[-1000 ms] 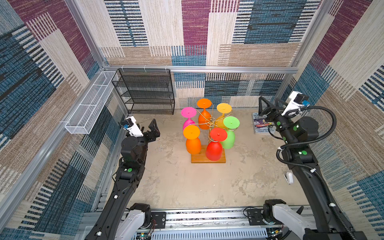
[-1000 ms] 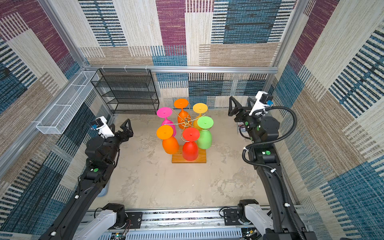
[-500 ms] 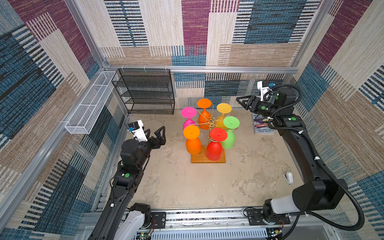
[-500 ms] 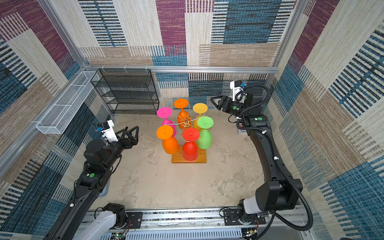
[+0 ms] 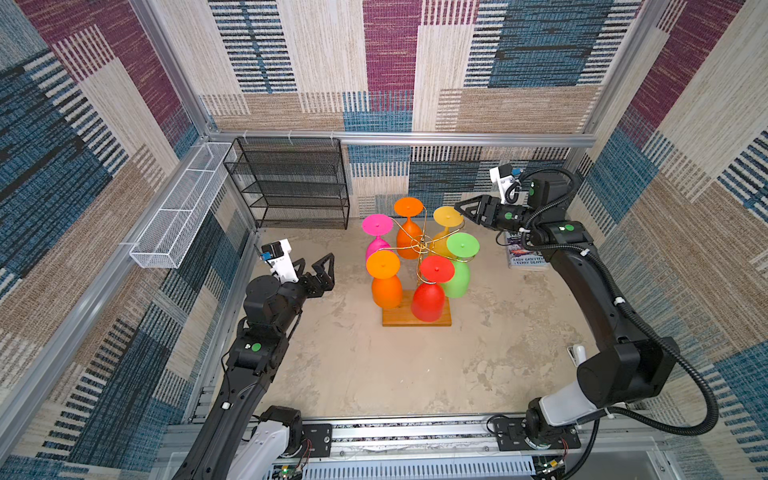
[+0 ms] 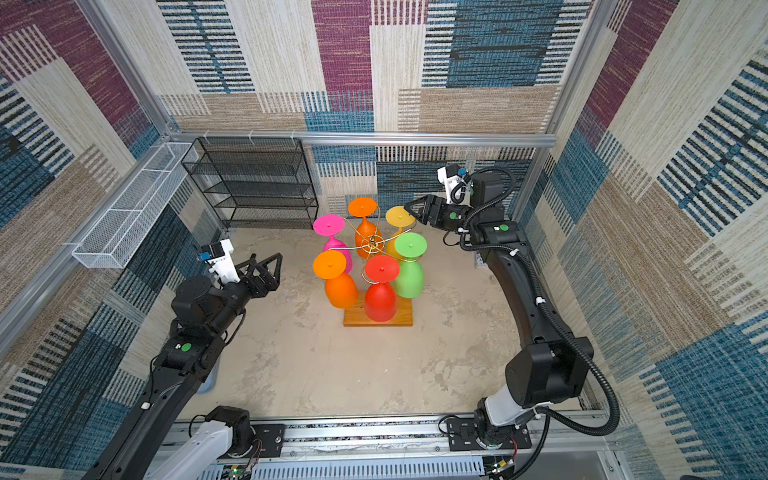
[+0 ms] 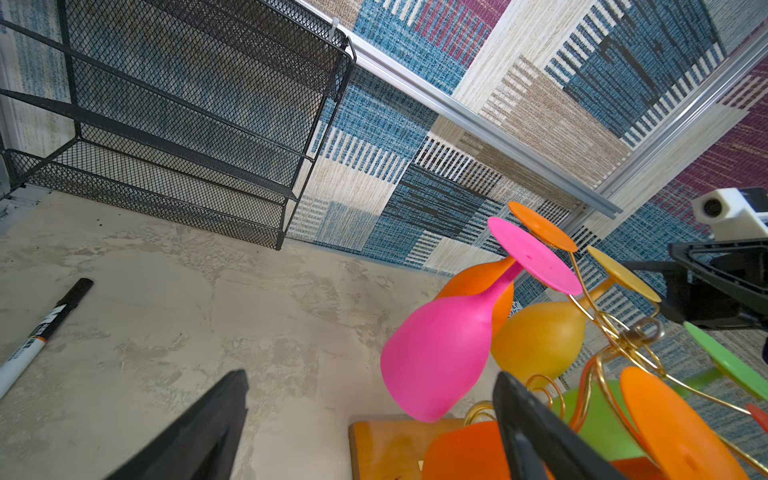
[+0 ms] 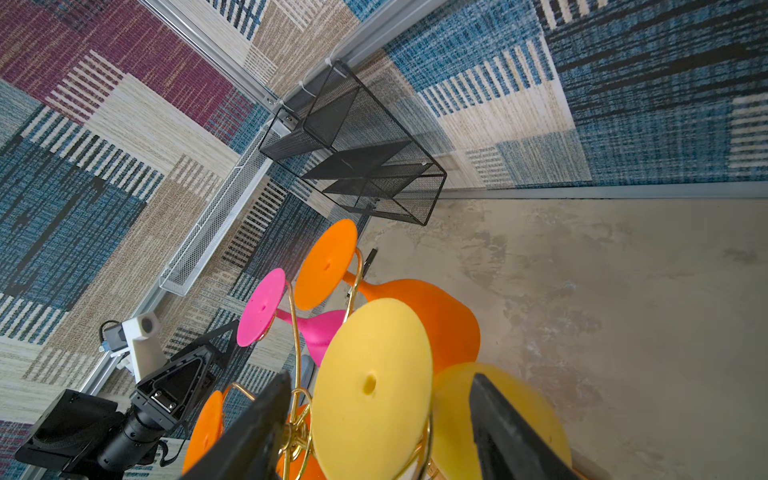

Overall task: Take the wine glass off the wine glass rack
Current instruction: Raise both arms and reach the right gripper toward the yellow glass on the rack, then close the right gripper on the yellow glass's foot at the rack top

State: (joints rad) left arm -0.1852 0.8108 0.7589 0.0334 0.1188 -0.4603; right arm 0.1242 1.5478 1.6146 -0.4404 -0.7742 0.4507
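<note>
A mottled grey counter (image 5: 374, 374) fills the bottom of the cell with its patterned walls. At the back left stands a black mesh shelf unit (image 5: 291, 183), and a long white mesh basket (image 5: 178, 216) hangs on the left wall beside it. The left arm (image 5: 266, 307) reaches in from the left. The left jaws are spread wide with nothing between them, pointing toward the rack and well apart from it. The right arm (image 5: 582, 282) arches in from the right, and the right jaws sit at the rack's back right side, partly open. In the right wrist view their two black fingers (image 8: 257, 432) straddle the round foot of the yellow wine glass (image 8: 374, 386), though it is hard to say whether either finger touches it. The wine glass rack (image 5: 447, 316) stands upright near the middle of the counter, its gold wire arms above a wooden base. Six glasses hang on it bowl down: the yellow one, a pink glass (image 5: 377, 224), a green glass (image 5: 462, 245), a red glass (image 5: 436, 269), a back orange glass (image 5: 408, 206) and a front orange glass (image 5: 386, 291). A book (image 5: 524, 259) lies flat on the counter behind the right arm. In the left wrist view a marker (image 7: 41, 332) lies on the counter near the shelf unit.
</note>
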